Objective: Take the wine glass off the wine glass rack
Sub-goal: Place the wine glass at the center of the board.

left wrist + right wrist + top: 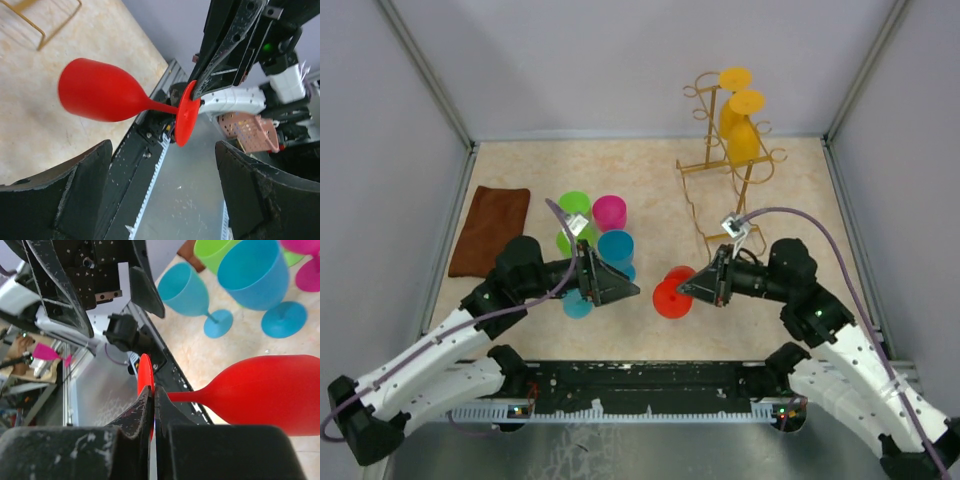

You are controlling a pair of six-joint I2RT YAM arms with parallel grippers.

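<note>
My right fingers (142, 407) pinch red wine glass (270, 390) by foot, glass upside down; my left fingers (82, 175) spread, holding nothing.

The red wine glass (100, 92) looked like smooth, slightly glossy plastic. The wine glass rack (720, 165) at upper right was thin golden metal wire. The brown cloth (490, 230) at left seemed matt, the tabletop (650, 180) mottled and dull.

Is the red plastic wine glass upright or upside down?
Upside down: the red plastic wine glass has its stem roughly vertical, foot pinched in the right gripper.
</note>
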